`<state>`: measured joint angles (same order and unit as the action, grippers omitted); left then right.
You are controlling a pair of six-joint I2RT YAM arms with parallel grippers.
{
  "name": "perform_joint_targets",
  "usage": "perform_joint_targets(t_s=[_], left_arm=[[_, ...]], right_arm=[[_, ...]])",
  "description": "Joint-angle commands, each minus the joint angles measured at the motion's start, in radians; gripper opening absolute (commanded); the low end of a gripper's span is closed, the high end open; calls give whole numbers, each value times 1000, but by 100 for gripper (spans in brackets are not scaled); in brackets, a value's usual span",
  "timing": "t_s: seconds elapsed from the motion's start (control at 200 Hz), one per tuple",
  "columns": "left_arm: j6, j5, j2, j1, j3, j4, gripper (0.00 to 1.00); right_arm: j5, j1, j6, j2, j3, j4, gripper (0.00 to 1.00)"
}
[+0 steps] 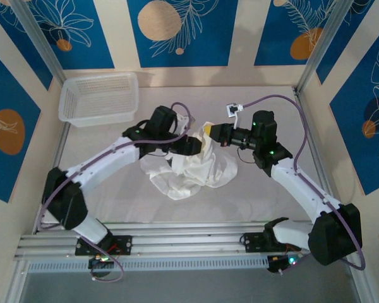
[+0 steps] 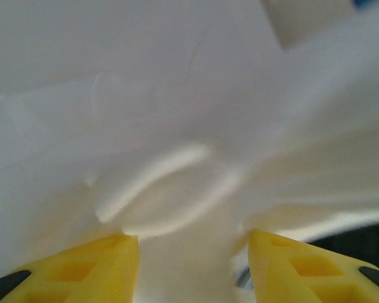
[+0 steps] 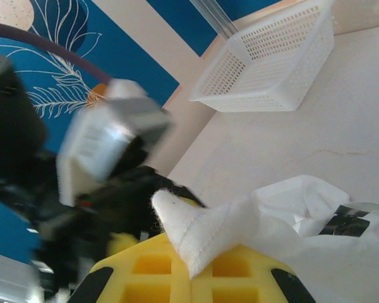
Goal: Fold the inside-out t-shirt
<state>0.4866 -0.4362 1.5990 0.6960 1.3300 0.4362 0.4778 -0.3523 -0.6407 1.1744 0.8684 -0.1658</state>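
- Currently my landmark is the white mesh basket [image 1: 100, 98], at the far left corner of the counter [image 1: 271, 189]. Blue patterned wall panels [image 1: 177, 28] rise behind the basket.
- Well apart from the basket, off to its near right, the inside-out t-shirt [image 1: 189, 169] lies in a crumpled heap on the counter.
- The left arm [image 1: 107, 158] sits between the basket and the heap. From above, its dark wrist covers the heap's basket-side edge.
- That arm rises from the near edge, bends at the elbow and points away from the basket into the cloth.
- On the left tool [image 2: 191, 243] the yellow fingers [image 2: 82, 268] stand apart at a middling width, with white cloth bulging into the gap. I cannot tell whether the pads press on it.
- The right arm [image 1: 303, 189] comes in from the side of the heap away from the basket, with its forearm aimed back toward the basket.
- The right tool [image 3: 199, 271] is clamped on the shirt, and a stitched hem fold pokes up from between its closed fingers.
- In the left wrist view the cloth is soft and out of focus, so I cannot read the folds.
- In the right wrist view the left arm's wrist is a blur below and left of the basket.
- A dark patch [image 3: 344, 221] shows on the shirt; whether it is a tag or a print, I cannot say.
- Sleeves and collar cannot be picked out in the heap.
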Motion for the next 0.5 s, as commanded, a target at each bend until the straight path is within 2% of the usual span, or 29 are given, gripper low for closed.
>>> perform_joint_targets(t_s=[0.0, 0.05, 0.16, 0.225, 0.385, 0.495], left_arm=[[-19, 4, 31, 2, 53, 70, 45], [-34, 22, 33, 2, 57, 100, 40], [-54, 66, 6, -7, 53, 139, 12], [-60, 84, -21, -22, 52, 154, 4], [-63, 94, -95, -93, 55, 179, 2], [-64, 89, -156, -158, 51, 191, 3]], right_arm=[[-57, 6, -21, -25, 26, 55, 0], [-77, 17, -31, -27, 25, 74, 0], [-85, 49, -71, -27, 7, 74, 0], [-77, 62, -80, -28, -6, 66, 0], [-84, 105, -85, -59, -58, 101, 0], [-100, 172, -155, -131, -193, 49, 0]])
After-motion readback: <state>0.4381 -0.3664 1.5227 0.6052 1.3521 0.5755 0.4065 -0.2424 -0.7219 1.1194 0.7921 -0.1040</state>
